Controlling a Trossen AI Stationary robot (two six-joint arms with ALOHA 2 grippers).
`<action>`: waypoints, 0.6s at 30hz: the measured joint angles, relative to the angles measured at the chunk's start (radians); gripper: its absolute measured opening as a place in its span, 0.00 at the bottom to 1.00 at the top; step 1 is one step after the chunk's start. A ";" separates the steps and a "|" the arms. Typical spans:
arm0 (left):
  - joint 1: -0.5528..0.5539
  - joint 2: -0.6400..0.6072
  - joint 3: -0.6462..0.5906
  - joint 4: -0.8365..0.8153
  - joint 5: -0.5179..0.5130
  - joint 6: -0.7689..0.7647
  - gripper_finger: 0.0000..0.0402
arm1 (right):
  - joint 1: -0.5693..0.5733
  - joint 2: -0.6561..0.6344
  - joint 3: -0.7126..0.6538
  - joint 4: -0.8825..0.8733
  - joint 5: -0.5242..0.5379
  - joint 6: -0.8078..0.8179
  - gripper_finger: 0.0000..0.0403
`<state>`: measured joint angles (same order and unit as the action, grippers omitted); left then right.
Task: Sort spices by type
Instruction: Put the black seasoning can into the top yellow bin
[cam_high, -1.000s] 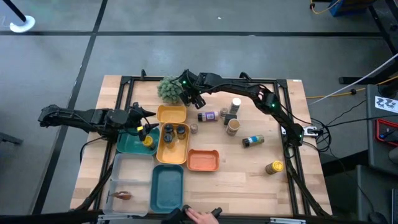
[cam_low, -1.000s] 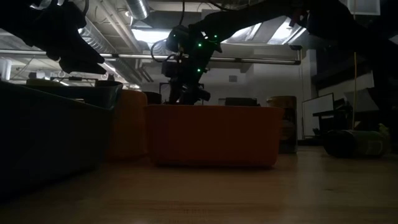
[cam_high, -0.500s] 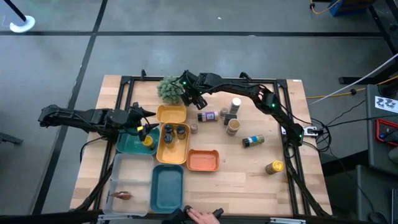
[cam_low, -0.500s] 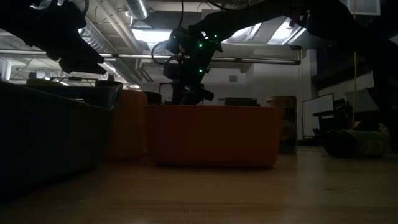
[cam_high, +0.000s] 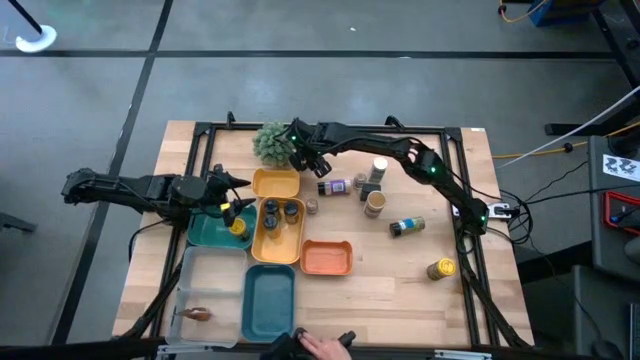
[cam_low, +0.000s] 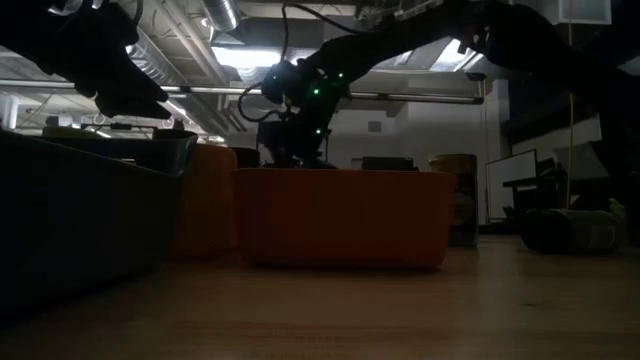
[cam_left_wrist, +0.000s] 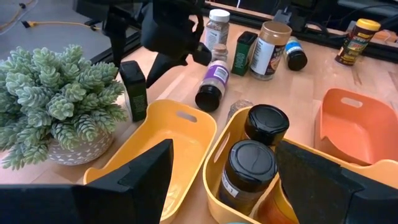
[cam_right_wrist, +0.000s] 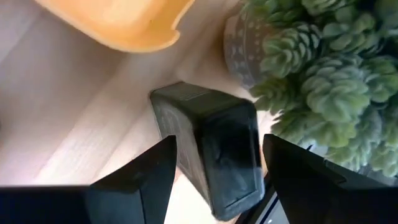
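Seeing our right tool (cam_right_wrist: 211, 180) spread wide astride the upright black box (cam_right_wrist: 214, 146) just beside the green plant (cam_right_wrist: 311, 74) | left tool (cam_left_wrist: 217, 180) open, empty, over yellow tray (cam_left_wrist: 180, 134) near that plant.

Even overhead light is washing the high view, with soft shadows. The low view is lying dim, a ceiling strip (cam_low: 228, 58) glaring at twelve o'clock. The black box (cam_right_wrist: 208, 146) is blurring close to the right wrist lens.
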<state>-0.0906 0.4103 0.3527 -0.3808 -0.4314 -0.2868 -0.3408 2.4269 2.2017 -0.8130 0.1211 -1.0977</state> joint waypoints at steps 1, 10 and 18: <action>0.000 0.000 0.000 0.000 0.000 0.000 0.65 | 0.000 0.001 0.000 -0.001 0.000 -0.004 0.59; 0.000 0.000 0.000 0.000 0.000 -0.002 0.65 | 0.000 0.003 0.000 -0.084 -0.007 0.026 0.49; 0.000 0.000 0.000 0.000 0.000 -0.002 0.65 | 0.001 0.003 0.001 -0.112 -0.011 0.157 0.31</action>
<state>-0.0906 0.4103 0.3527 -0.3809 -0.4314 -0.2886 -0.3397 2.4298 2.2024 -0.9245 0.1106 -0.9404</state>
